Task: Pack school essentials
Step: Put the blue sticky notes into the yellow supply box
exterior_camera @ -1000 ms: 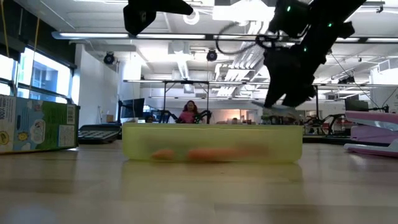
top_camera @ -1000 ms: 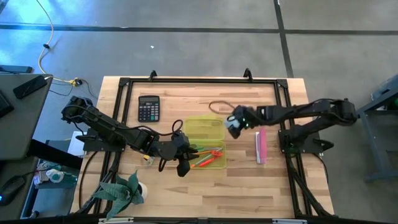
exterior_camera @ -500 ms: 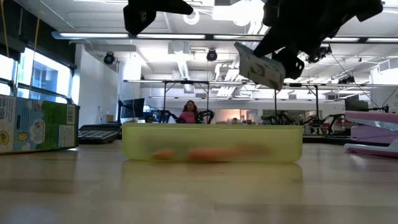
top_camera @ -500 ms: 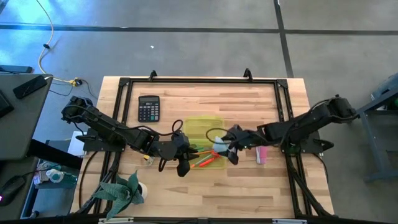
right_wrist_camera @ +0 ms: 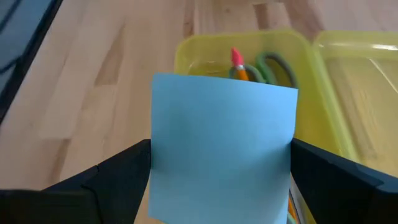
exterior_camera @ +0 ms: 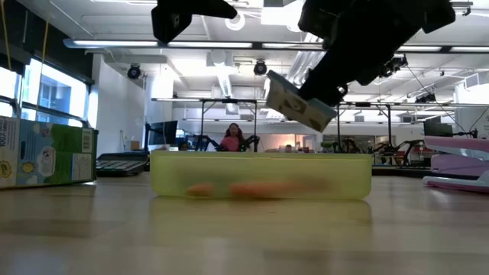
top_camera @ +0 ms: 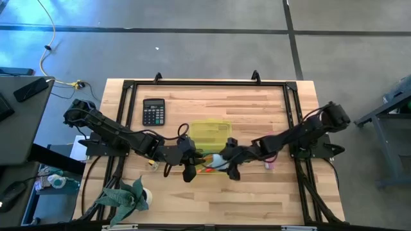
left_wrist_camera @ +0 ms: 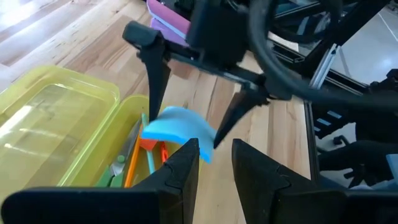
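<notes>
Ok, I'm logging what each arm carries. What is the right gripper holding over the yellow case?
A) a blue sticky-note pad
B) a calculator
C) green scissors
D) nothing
A: the right gripper is shut on the blue sticky-note pad, held above the open yellow case, where the scissors already lie.

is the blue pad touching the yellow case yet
Apart. The low view shows the pad, held tilted in the right gripper, hanging above the case rim with open background between them.
</notes>
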Robot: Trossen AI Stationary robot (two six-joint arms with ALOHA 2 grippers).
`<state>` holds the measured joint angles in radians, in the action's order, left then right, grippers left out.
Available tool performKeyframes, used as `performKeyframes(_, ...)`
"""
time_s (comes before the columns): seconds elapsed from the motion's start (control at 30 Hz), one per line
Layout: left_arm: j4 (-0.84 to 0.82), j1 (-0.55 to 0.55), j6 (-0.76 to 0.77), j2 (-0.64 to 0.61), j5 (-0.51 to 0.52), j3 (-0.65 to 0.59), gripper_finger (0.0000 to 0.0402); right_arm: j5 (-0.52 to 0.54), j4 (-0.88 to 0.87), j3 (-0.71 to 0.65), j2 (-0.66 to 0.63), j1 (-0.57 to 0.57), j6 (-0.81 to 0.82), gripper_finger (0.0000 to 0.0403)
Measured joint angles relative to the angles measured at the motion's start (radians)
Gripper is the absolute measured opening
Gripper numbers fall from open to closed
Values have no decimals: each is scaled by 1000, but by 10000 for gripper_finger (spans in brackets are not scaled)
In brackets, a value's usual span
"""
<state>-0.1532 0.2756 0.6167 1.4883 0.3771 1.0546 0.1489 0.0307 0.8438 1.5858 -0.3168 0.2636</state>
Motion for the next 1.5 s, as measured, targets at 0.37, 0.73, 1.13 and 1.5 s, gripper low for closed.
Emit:
performKeyframes(0.37, -6, 0, 0, 0, 0, 0, 86, -3, -106, 46, 73, 0, -48, 353)
performKeyframes(0.73, -6, 0, 0, 0, 0, 0, 86, 38, -112, 43, 73, 0, -108, 353)
performKeyframes(1.13, -4, 0, 0, 0, 0, 0, 86, 31, -127, 41, 93, 0, -115, 353)
performKeyframes(1.5, -5, 0, 0, 0, 0, 0, 86, 16, -124, 41, 93, 0, -115, 394)
